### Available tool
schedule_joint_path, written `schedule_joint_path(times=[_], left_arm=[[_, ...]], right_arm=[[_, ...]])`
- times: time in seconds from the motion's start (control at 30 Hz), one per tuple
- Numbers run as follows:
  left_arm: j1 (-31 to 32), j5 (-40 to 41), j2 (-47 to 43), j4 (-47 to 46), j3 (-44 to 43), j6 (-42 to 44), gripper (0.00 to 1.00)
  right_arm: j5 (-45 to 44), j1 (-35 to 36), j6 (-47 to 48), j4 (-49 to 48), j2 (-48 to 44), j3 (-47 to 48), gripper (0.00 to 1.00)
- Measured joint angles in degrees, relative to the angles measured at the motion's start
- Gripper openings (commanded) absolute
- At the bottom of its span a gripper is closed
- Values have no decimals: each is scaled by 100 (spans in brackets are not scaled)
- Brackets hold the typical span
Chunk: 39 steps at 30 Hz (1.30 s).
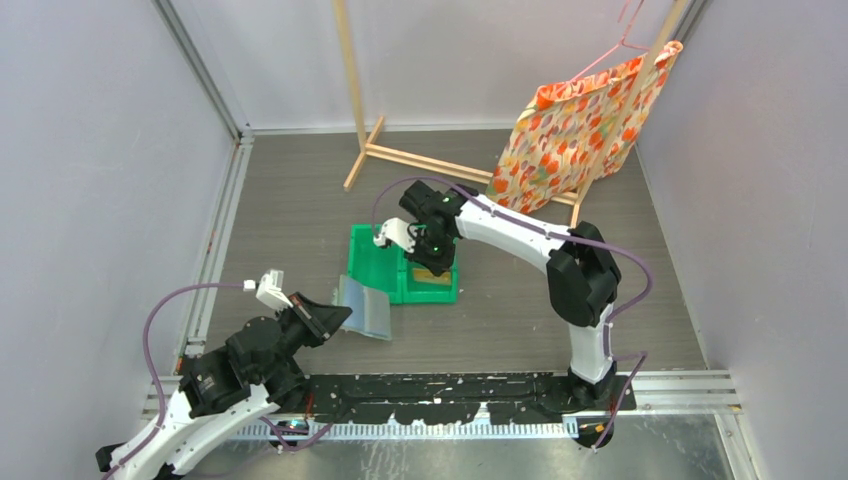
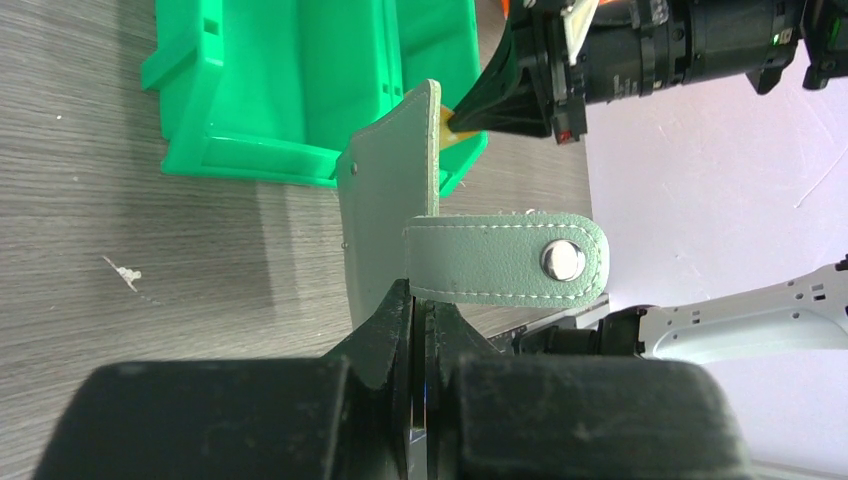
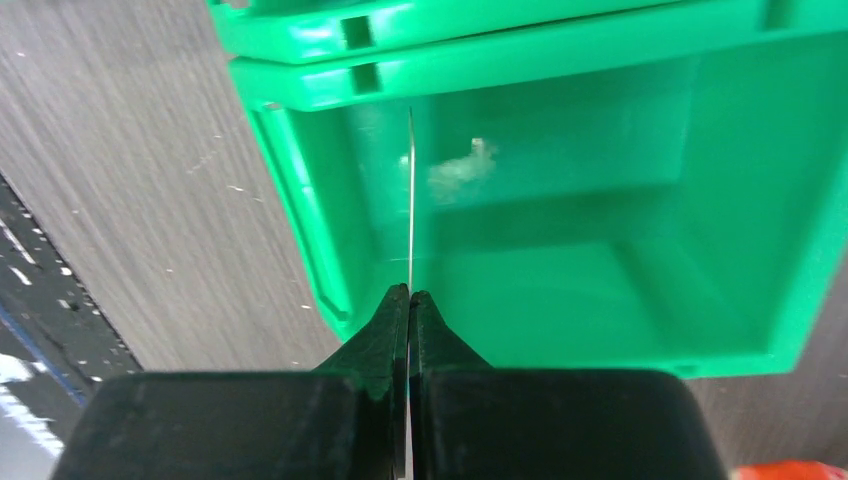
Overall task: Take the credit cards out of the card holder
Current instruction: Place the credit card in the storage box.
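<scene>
One credit card (image 3: pixel 410 200) is out of the holder and is pinched edge-on between the pressed-together fingers of the right gripper (image 3: pixel 409 295). It hangs over the open top of one compartment of the green bin (image 3: pixel 300 85), the one farther from the left arm. In the top view a tan patch shows under that gripper, and I cannot tell whether it is only this card or others already lying there.

The card holder (image 2: pixel 390 220) is just beside the bin's near-left corner, toward the near-left part of the tabletop (image 1: pixel 300 200). It is held up off the surface with its flap spread open and its snap strap (image 2: pixel 500 258) sticking out sideways. The left gripper (image 2: pixel 420 305) has its fingers closed on the holder's lower edge. Whether more cards sit in the slots cannot be made out.

The step in hand looks like the drop-off of a pulled card. The next move calls for the right fingers to part so the card falls into the compartment and not across its rim. The right arm would then return to the open holder while the left arm keeps it steady and facing the other gripper.

Farther off, toward the far edge, stand a wooden rack (image 1: pixel 420 158) and a hanging orange-patterned cloth (image 1: pixel 580 125).
</scene>
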<state>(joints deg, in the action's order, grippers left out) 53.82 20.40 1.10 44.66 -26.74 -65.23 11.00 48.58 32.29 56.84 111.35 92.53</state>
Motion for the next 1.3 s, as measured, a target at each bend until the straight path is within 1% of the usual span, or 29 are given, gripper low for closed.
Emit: schedule_joint_path(times=[0.23,0.6,1.23,1.27,1.3], left_arm=[[0,-24,0,2,0,-2,1],[0,-70,0,2,0,-2,1],[0,-92,0,-2,0,-4,1],[0,-92,0,-2,0,-4,1],[0,-92,0,-4,0,-4,1]], right_arm=[[20,-382,568,-94,168,435,1],[87,-577,1204,-122,1058,1154,1],[109,-752,1550,-181,1130,1204,1],[109,-752,1556,-199,1130,1204,1],[105,-756,1558,-229,1130,1204,4]])
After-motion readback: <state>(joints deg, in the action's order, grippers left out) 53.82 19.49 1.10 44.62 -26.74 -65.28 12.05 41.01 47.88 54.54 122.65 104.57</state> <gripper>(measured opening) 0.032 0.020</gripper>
